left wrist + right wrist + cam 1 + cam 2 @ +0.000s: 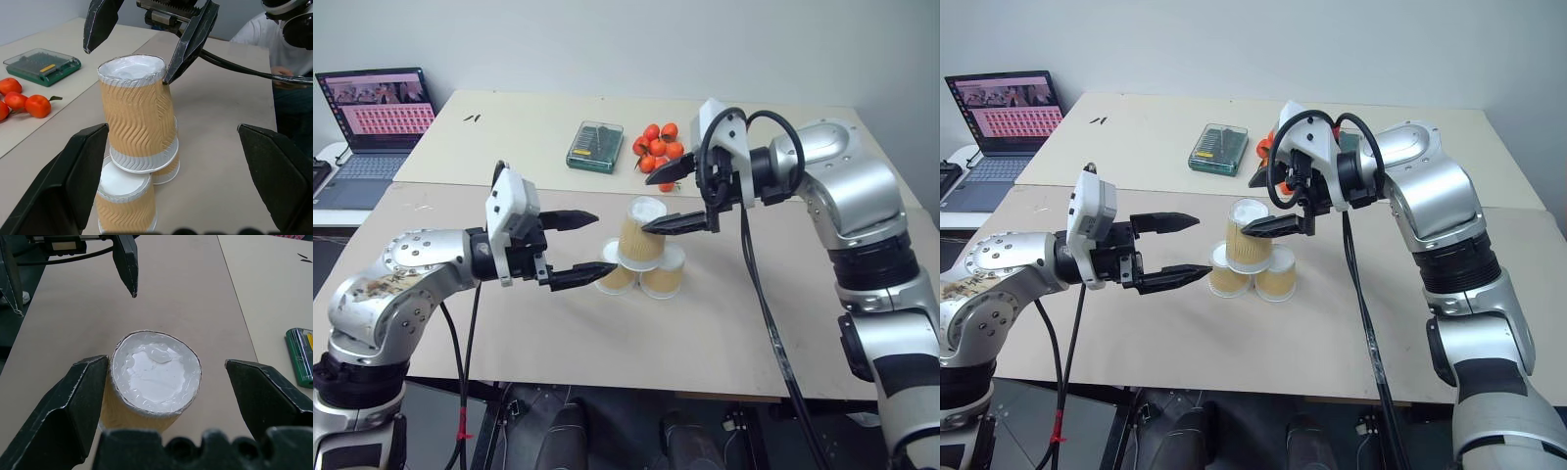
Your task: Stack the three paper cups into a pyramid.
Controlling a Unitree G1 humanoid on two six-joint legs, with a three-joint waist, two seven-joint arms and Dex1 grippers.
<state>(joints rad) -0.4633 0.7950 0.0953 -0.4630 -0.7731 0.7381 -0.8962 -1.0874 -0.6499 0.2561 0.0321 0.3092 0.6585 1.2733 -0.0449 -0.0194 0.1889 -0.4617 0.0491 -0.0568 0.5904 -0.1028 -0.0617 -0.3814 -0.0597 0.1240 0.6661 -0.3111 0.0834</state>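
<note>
Although the top cup already sits tilted on the two lower cups on the desk, one finger of the wide-open, empty right claw seems to touch its upper edge, the other well clear. A sideways drag while pulling away could topple the pyramid. The left claw, also wide open and empty, has the base cups just past its fingertips and could knock them.

Three tan paper cups (upturned, white bases up) stacked: two below, one tilted above.

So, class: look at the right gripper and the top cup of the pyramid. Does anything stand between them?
Nothing visible does. The right gripper is open around the top cup, one finger close against its side. That cup sits upside down, tilted, on the two lower cups. The left gripper is open beside the stack.
</note>
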